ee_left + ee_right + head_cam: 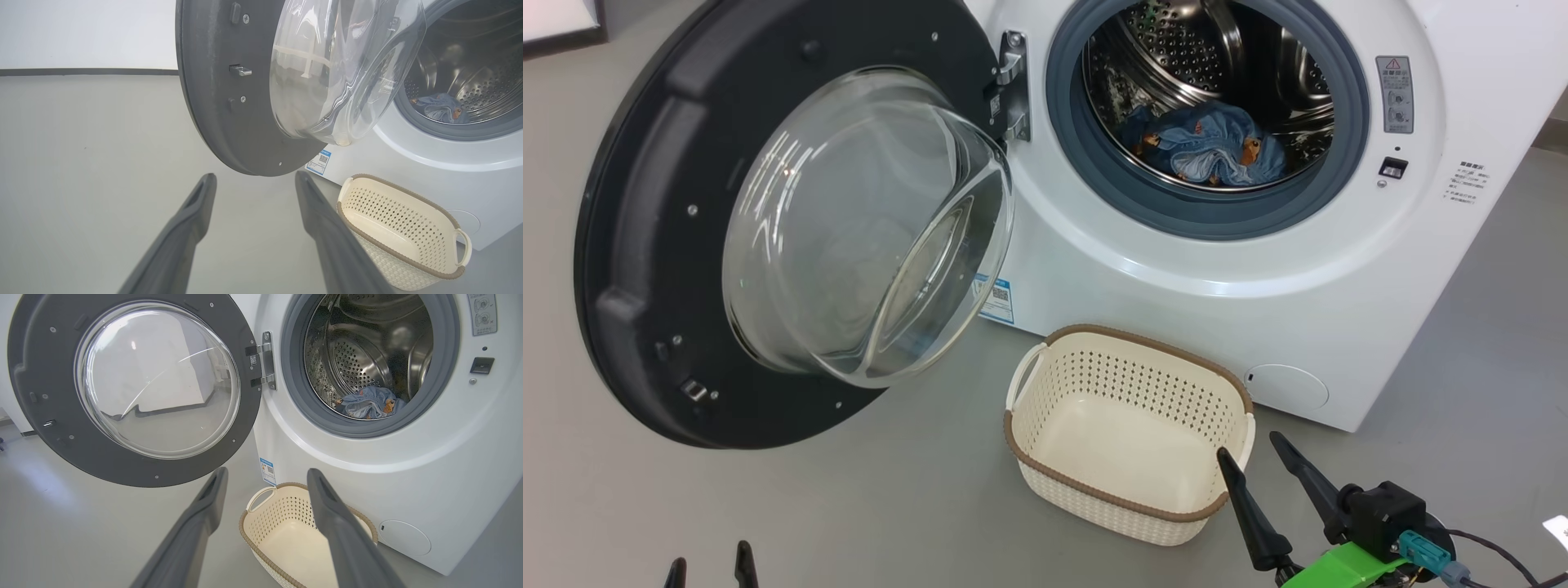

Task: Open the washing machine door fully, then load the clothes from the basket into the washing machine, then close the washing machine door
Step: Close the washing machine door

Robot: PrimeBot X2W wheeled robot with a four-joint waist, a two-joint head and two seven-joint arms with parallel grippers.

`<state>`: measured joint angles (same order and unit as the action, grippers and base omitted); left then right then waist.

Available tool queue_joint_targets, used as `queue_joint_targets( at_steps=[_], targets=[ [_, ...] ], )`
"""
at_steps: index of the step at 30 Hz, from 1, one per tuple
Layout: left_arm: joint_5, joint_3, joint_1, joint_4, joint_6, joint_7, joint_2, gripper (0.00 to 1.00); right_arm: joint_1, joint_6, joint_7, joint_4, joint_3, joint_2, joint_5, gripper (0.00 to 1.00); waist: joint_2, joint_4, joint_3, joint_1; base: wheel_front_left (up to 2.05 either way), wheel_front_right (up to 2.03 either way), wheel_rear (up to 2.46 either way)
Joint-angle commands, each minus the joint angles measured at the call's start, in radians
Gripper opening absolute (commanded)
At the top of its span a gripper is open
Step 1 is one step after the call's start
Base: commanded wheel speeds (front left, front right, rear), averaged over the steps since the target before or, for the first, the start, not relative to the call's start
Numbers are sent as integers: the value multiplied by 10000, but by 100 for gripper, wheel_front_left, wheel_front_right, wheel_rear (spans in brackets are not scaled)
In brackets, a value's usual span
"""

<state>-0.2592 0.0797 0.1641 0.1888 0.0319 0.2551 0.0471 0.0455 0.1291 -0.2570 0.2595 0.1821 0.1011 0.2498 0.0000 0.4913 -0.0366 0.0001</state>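
Left gripper (255, 174): jaws are spread wide and nothing is held. The washing machine door (220, 102) is found just beyond the fingertips, swung wide open on its metal hinge (1013, 82) and untouched.
Right gripper (267, 470): jaws are spread wide and nothing is held. The basket (265, 535) is seen below and between the fingers, apart from them, its bare cream bottom shown. It is set on the grey floor (849, 506) near the washing machine (1176, 261).
The clothes (369, 406): placed well beyond and above the right jaws, they are bundled at the bottom of the steel drum (359, 359), inside the grey gasket (294, 396)
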Motion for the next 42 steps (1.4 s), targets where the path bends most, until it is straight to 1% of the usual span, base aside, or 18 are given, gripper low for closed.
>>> queue_joint_targets(
  at_steps=[1, 7, 12, 13, 14, 15, 16, 22, 26, 29, 32, 34, 36, 37, 38, 42],
  targets=[
    [7, 378, -228, -320, 91, 67, 58, 100, 431, 16, -48, -200, 265, 79, 91, 100, 0, 15, 20, -1, 0, 0, 0],
    [-34, 471, -212, -431, 173, 67, 52, 100, 540, 16, -48, -141, 342, 102, 119, 100, 0, 49, 63, -1, 0, 0, 0],
    [-26, 732, -172, -601, 225, 67, 67, 100, 592, 16, -48, -90, 427, 88, 140, 100, 0, 70, 87, -1, 0, 0, 0],
    [-38, 784, -159, -614, 220, 67, 78, 70, 598, 16, -48, -78, 437, 90, 145, 100, 0, 73, 90, -1, 0, 0, 0],
    [-66, 860, -159, -642, 232, 67, 83, 33, 604, 16, -48, -70, 442, 92, 149, 100, 0, 77, 94, -1, 0, 0, 0],
    [-66, 860, -159, -642, 232, 67, 83, 33, 604, 16, -48, -70, 442, 92, 149, 100, 0, 77, 94, -1, 0, 0, 0],
    [-85, 927, -156, -670, 239, 67, 83, 0, 609, 16, -48, -63, 446, 94, 153, 100, 0, 78, 96, -1, 0, 0, 0],
    [-435, 1536, -225, -921, 288, 67, 97, 0, 604, 16, -48, -47, 460, 84, 173, 100, 0, 85, 98, -1, 0, 0, 0],
    [-1879, 2402, -558, -1109, 137, -17, 79, 0, 584, 16, -48, -50, 451, 78, 182, 100, 0, 95, 104, -1, 0, 0, 0],
    [-3178, 3171, -1011, -1334, -12, -370, 137, 0, 576, 16, -48, -45, 442, 58, 181, 100, 0, 103, 113, -1, 0, 0, 0],
    [-4778, 4045, -1660, -1385, -180, -948, 267, 0, 549, 16, -48, -58, 436, 2, 158, 100, 0, 106, 114, -1, 0, 0, 0],
    [-6236, 4637, -2249, -1336, -332, -1572, 306, 0, 508, 16, -48, -67, 421, -25, 156, 100, 0, 109, 116, -1, 0, 0, 0],
    [-7678, 5215, -2892, -1218, -411, -2258, 470, 0, 475, 16, -48, -64, 401, -32, 161, 100, 0, 116, 129, -1, 0, 0, 0],
    [-8369, 5466, -3226, -1080, -413, -2667, 624, 0, 460, 16, -48, -62, 388, -34, 159, 100, 0, 120, 141, -1, 0, 0, 0],
    [-8862, 5683, -3528, -864, -441, -3004, 913, 0, 449, 16, -48, -57, 378, -32, 154, 100, 0, 123, 157, -1, 0, 0, 0],
    [-10454, 6284, -4968, 483, -196, -4168, 1952, 0, 445, 16, -48, -14, 402, 5, 133, 100, 0, 108, 185, -1, 0, 0, 0]
  ],
)
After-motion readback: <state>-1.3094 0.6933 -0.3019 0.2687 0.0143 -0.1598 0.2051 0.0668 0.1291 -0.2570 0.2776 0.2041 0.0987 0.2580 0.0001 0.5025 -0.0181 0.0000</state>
